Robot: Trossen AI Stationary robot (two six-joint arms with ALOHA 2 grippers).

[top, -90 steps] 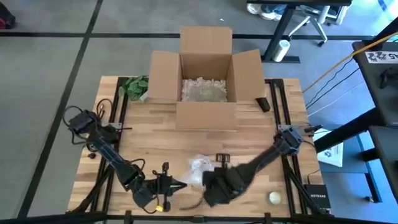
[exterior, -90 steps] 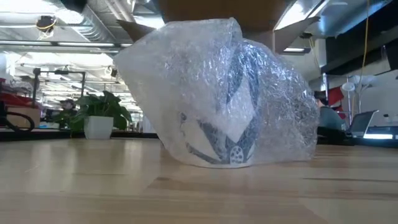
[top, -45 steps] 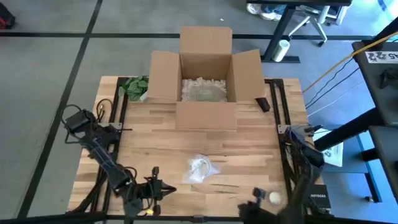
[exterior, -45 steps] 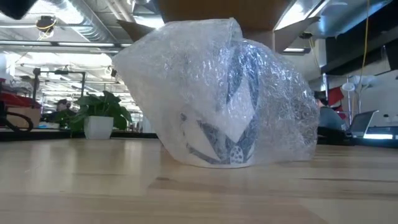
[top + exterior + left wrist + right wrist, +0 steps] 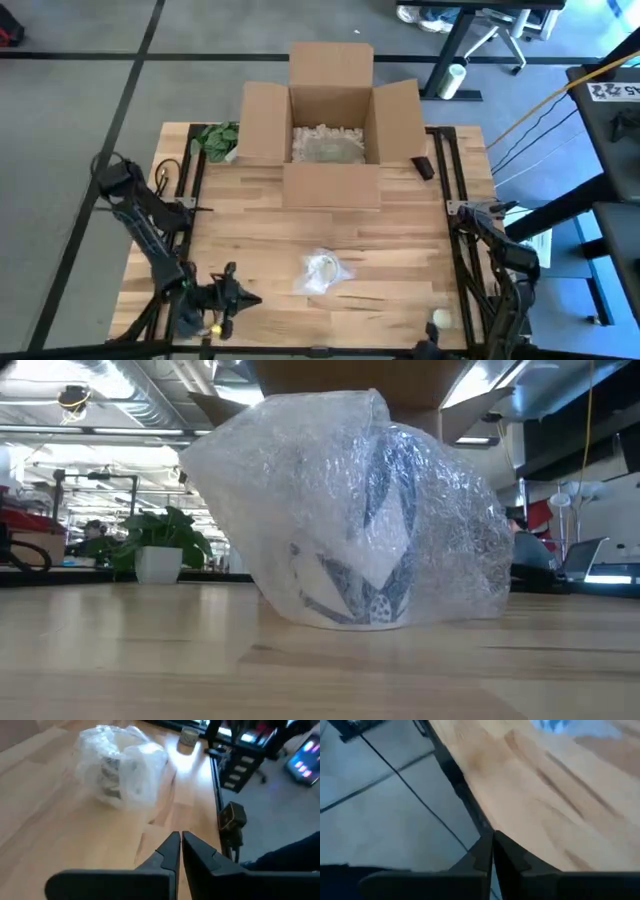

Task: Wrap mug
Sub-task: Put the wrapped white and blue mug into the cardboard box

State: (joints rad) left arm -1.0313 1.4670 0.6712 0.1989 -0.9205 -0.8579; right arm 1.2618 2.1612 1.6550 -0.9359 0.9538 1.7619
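While the white mug with a dark blue pattern point(image 5: 350, 575) is sitting on the pale wooden worktop point(image 5: 400, 250) inside a loose shell of clear bubble wrap point(image 5: 322, 271), both arms are parked at the near edge, well apart from it. The left hand point(image 5: 180, 851) is hovering over the worktop's near left corner with its two dark fingers pressed together on nothing, facing the bundle from some way off. The right hand point(image 5: 492, 851) is hanging past the near right corner, over the worktop's edge and the grey floor, its fingers likewise together and empty. Judging by how things lie, the wrapping itself looks essentially done: the film is covering the mug on every side that shows, though it is sitting puffed and untaped, so it may want tightening. The open brown cardboard box point(image 5: 330, 125) with pale packing fill is standing at the far side, and a small round pale object point(image 5: 441, 318) is lying near the right corner.
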